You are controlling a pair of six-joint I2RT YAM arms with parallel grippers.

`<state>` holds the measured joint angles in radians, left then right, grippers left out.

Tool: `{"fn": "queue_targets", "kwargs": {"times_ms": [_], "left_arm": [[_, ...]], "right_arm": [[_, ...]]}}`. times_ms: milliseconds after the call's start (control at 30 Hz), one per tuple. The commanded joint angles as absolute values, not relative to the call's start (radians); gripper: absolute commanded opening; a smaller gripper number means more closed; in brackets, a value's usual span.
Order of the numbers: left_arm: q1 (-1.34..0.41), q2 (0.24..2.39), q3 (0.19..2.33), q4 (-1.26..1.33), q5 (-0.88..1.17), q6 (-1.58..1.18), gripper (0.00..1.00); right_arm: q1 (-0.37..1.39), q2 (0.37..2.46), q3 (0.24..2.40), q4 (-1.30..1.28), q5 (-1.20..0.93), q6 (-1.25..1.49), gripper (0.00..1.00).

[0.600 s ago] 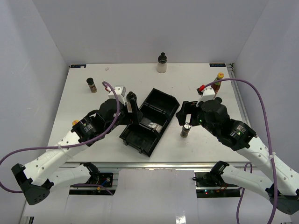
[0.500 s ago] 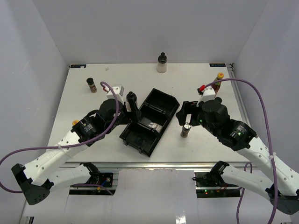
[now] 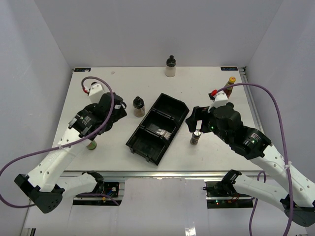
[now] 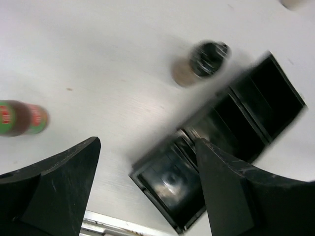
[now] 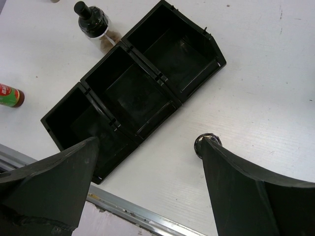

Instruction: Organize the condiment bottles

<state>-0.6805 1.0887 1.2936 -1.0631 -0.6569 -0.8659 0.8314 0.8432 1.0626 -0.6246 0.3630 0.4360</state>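
The white surface (image 3: 123,78) carries a black tray (image 3: 170,110) with three compartments, lying slantwise between the two arms.

The left end effector (image 3: 120,112) hangs over the surface to the tray's left. Its fingers (image 4: 64,191) are spread wide with nothing between them. In its blurred wrist view, the near end of the tray (image 4: 231,128) lies below and ahead of the gap.

The right end effector (image 3: 193,122) sits at the tray's right side, also parted and holding nothing. Its fingers (image 5: 236,191) frame the tray (image 5: 172,49) ahead.

All the bottles in view are outside the tray:
- **Cream bottle** (image 3: 171,66): it stands at the far edge of the surface, well apart from both end effectors.
- **Yellow-capped bottle** (image 3: 230,82): it is beyond the right end effector, toward the far right corner.
- **Dark bottle** (image 3: 139,105): it stands just ahead of the left end effector, between it and the tray. It is a blur in the left wrist view (image 4: 202,61) and is seen past the tray's far side from the right wrist (image 5: 91,22).
- **Green-necked bottle** (image 3: 91,144): it is behind the left end effector, under that arm, and outside the left finger in the wrist view (image 4: 19,118).
- **Silver-lidded jar** (image 3: 195,137): the smallest, it stands well below the right end effector's right finger (image 5: 206,143).
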Motion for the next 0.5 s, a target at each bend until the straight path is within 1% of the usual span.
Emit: {"fn": "queue_targets", "kwargs": {"times_ms": [0, 133, 233, 467], "left_arm": [[-0.534, 1.075, 1.329, -1.263, -0.715, -0.971, 0.87], [-0.509, 1.024, 1.315, -1.333, -0.793, -1.056, 0.83], [-0.475, 1.014, 1.303, -1.397, -0.860, -1.139, 0.83], [-0.397, 1.009, 1.226, -1.408, -0.876, -1.200, 0.83]], "right_arm": [[0.833, 0.825, 1.044, -0.578, 0.369, 0.417, 0.90], [0.832, 0.812, 1.037, -0.589, 0.383, 0.413, 0.90], [0.832, 0.793, 1.028, -0.591, 0.388, 0.411, 0.90], [0.831, 0.779, 1.014, -0.606, 0.417, 0.400, 0.90]]}}
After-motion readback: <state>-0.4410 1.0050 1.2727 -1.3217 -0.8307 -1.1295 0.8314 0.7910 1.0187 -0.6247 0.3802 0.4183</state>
